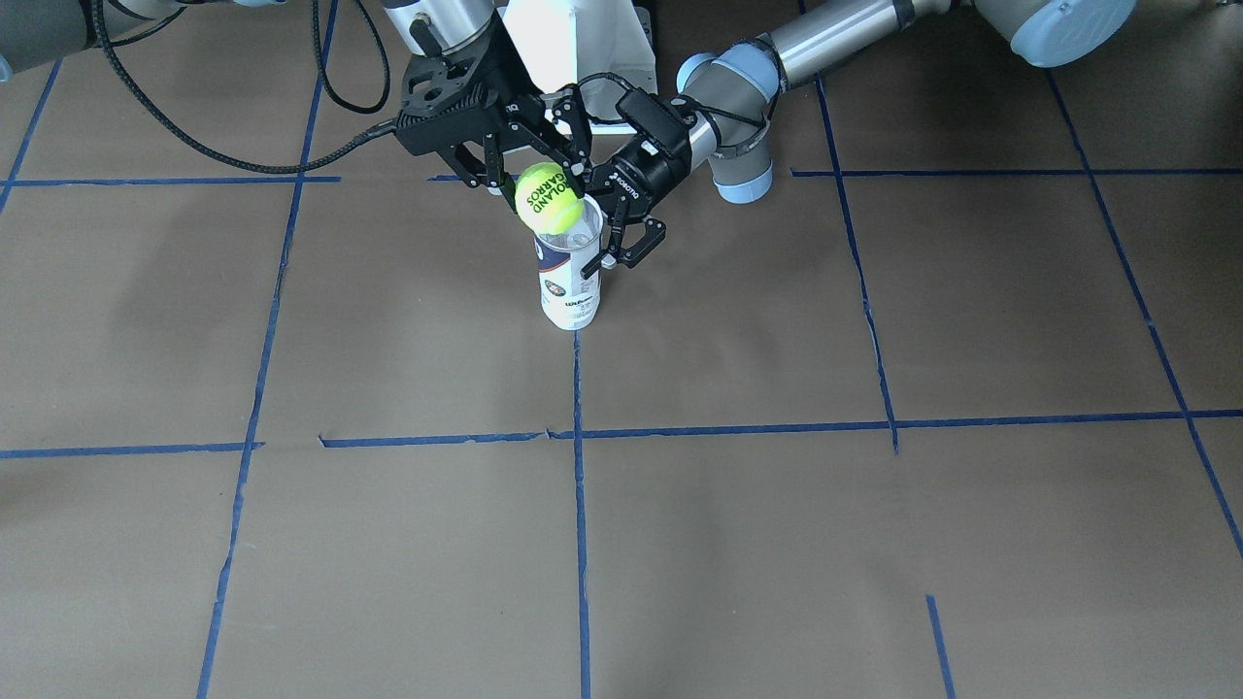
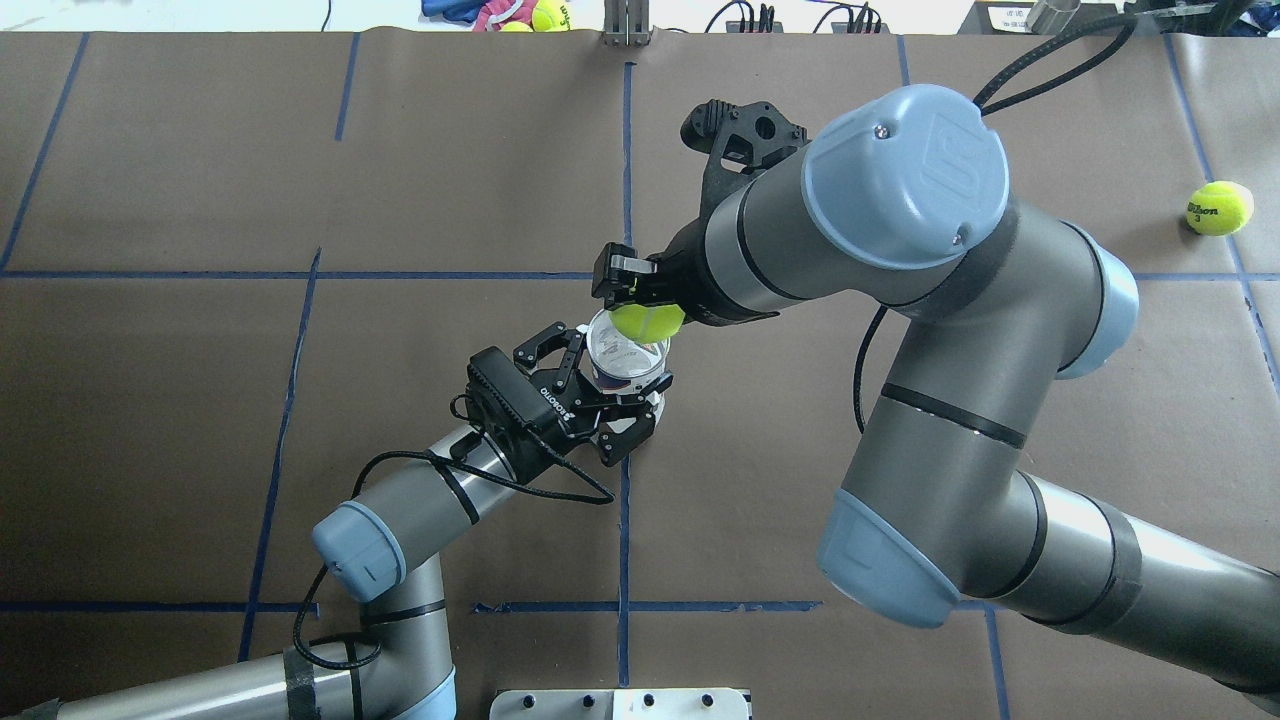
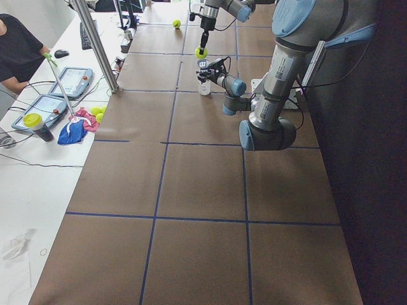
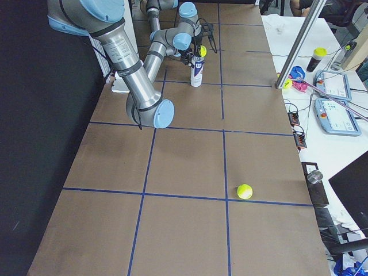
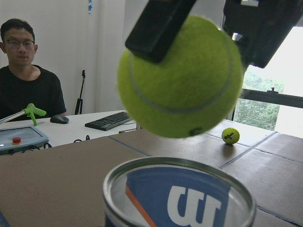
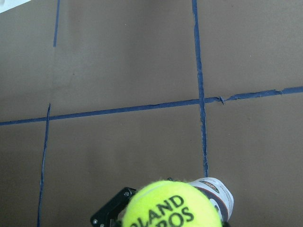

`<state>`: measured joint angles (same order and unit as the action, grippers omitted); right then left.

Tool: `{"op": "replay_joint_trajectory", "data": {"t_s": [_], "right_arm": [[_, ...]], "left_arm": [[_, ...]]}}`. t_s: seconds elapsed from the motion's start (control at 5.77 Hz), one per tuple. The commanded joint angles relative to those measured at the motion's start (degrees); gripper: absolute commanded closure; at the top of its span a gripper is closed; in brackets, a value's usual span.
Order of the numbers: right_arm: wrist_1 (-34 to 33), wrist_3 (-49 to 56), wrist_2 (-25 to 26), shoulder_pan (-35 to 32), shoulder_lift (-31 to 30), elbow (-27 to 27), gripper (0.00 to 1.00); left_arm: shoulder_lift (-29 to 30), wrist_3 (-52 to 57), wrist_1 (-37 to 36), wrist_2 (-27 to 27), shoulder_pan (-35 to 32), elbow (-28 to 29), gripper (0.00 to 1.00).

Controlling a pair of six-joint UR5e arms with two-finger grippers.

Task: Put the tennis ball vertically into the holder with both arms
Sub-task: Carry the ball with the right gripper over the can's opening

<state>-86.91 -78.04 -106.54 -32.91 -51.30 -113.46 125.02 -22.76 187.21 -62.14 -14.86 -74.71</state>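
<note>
Right gripper (image 1: 546, 181) pinches ball (image 1: 550, 197) just above can (image 1: 570, 283) mouth. Left gripper (image 2: 612, 383) is closing around the upright can on bench (image 1: 777, 340).

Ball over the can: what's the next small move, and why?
Probably open the right gripper to let the ball go. The ball hangs just above the can's rim with a clear gap, roughly centred in the left wrist view, and the left gripper is closing around the upright can. Releasing from here might bounce it off the rim.
</note>
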Motion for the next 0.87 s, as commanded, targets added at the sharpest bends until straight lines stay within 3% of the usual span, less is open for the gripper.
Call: {"op": "replay_joint_trajectory", "data": {"t_s": [0.0,0.17,0.69], "right_arm": [[-1.07,0.00,0.62,1.17,0.06,-0.71,0.20],[-1.07,0.00,3.42,2.74,0.23,-0.62,0.14],[-1.15,0.17,3.19,1.98,-0.20,-2.53,0.03]], "left_arm": [[-0.03,0.00,0.00,0.00,0.00,0.00,0.19],[-0.03,0.00,0.00,0.00,0.00,-0.08,0.19],[-0.03,0.00,0.08,0.00,0.00,-0.17,0.19]]}}
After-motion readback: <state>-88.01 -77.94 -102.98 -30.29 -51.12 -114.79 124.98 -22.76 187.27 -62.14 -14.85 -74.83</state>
